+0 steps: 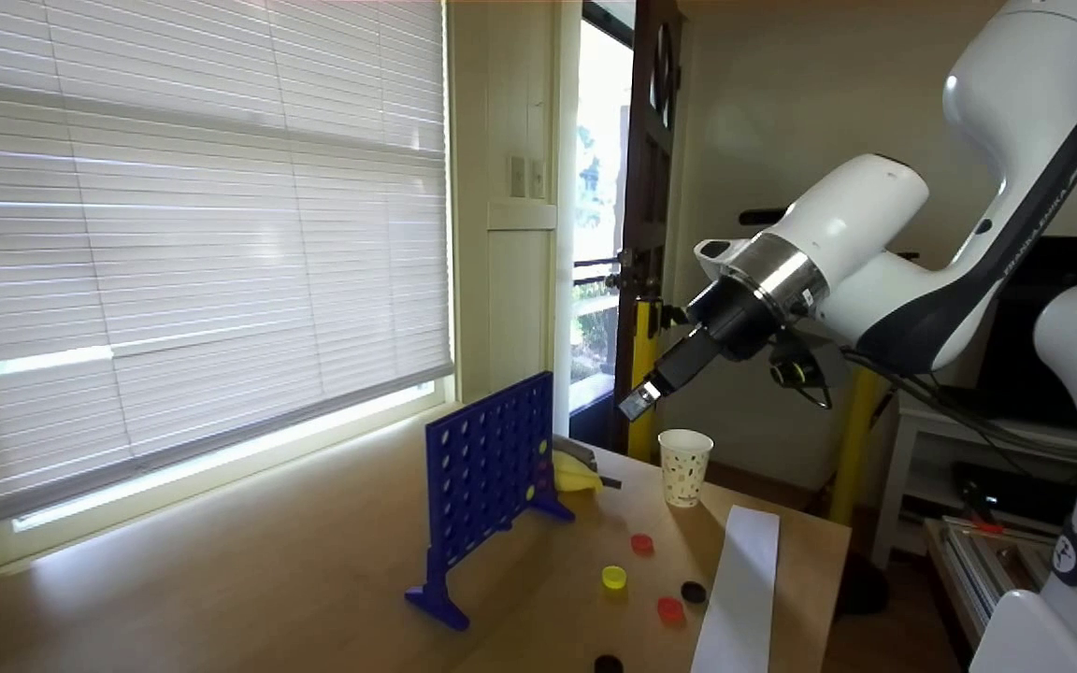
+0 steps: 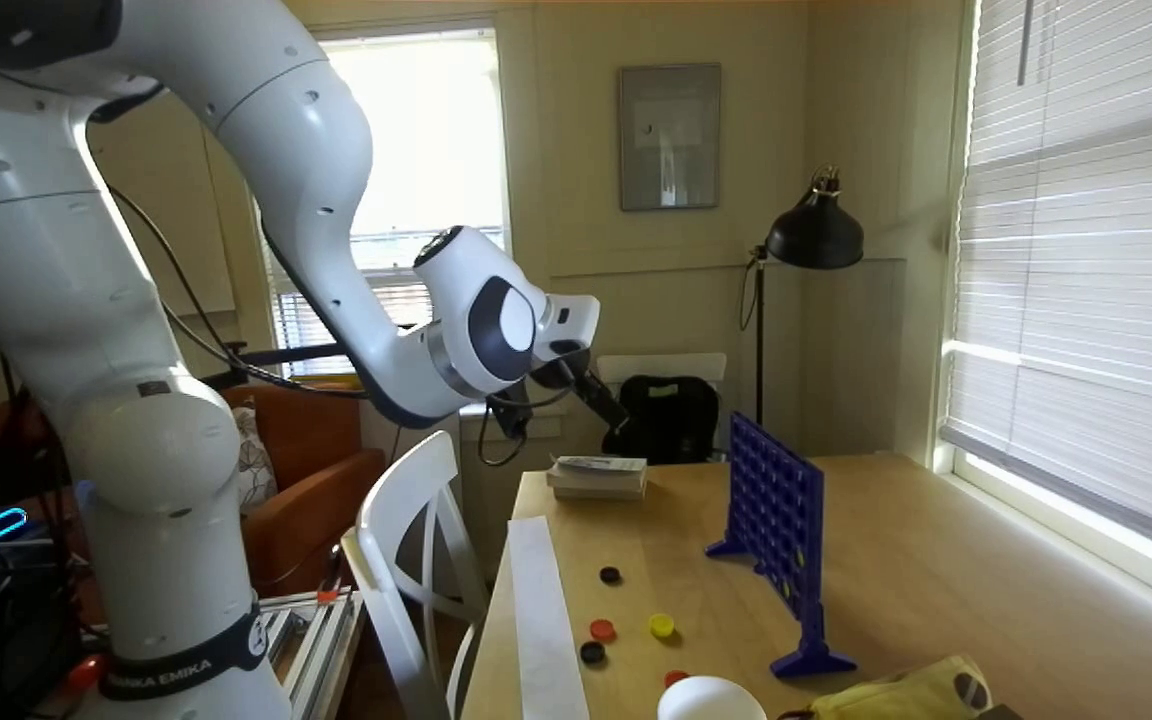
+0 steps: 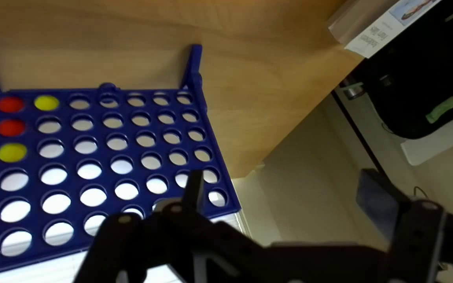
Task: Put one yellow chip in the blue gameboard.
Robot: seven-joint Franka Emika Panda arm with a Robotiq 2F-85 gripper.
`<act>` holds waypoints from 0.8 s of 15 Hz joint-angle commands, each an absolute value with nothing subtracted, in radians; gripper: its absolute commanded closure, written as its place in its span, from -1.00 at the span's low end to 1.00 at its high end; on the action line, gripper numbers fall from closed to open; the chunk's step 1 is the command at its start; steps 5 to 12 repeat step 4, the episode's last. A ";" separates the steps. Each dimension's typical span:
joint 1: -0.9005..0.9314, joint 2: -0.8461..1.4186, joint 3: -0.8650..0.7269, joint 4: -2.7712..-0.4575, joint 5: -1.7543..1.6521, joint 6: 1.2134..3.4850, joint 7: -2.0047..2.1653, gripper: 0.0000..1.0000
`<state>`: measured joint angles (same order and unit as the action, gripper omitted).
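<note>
The blue gameboard [image 1: 490, 467] stands upright on its two feet on the table; it also shows in an exterior view [image 2: 776, 515]. In the wrist view the board [image 3: 67, 136] appears upside down, with two red and two yellow chips in slots near its base. A loose yellow chip [image 1: 613, 577] lies on the table in front of the board, also seen in an exterior view [image 2: 662, 626]. My gripper [image 1: 639, 402] is raised above the table, apart from board and chip. In the wrist view the gripper's [image 3: 283, 193] fingers are wide apart with nothing between them.
Red chips [image 1: 670, 610] and black chips [image 1: 693, 592] lie near the yellow one. A paper cup [image 1: 685, 469] stands near the table edge. A yellow pouch [image 1: 576, 473] lies beside the board. A white strip [image 1: 740, 589], books [image 2: 598, 480] and a chair [image 2: 426, 470] are also there.
</note>
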<state>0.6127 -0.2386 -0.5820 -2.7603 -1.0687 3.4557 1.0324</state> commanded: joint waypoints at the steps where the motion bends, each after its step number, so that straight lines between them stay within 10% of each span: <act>1: 0.633 -0.238 -0.612 -2.760 -1.090 3.449 1.053 -1.00; 12: 0.644 -0.238 -0.624 -2.760 -1.094 3.446 1.062 -1.00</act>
